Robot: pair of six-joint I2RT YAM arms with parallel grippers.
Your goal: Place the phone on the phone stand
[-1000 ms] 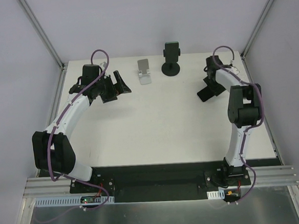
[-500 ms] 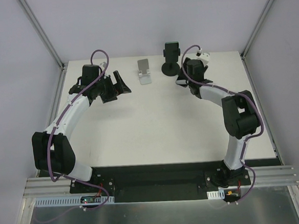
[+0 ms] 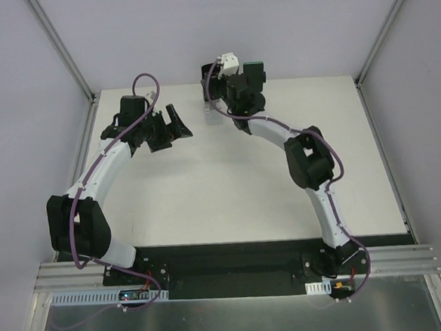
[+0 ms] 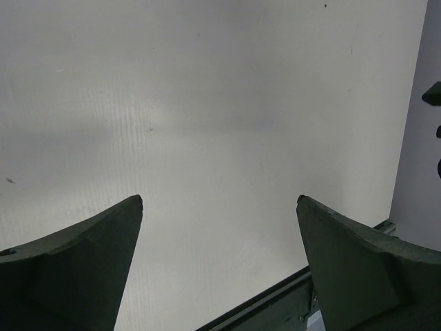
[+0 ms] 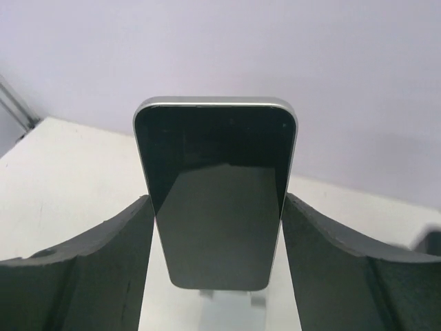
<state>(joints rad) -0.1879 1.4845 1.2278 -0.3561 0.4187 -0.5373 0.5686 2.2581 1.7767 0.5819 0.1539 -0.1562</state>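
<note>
The phone, black glossy screen with a silver rim, stands upright between my right gripper's fingers, which press its two long edges. A pale silver stand shows just under its lower edge; I cannot tell if they touch. In the top view my right gripper is at the table's back, between the silver stand and the black phone stand, whose clamp top shows behind the wrist while its base is partly hidden. My left gripper is open and empty over bare table at the back left.
Grey walls close the table at the back and sides, with metal corner posts. The table's edge rail shows at the lower right of my left wrist view. The right arm's elbow hangs over the table's middle right.
My right arm has swung from the right side of the table leftward and to the back, past the black stand, to above the silver stand. The left arm has not moved.
</note>
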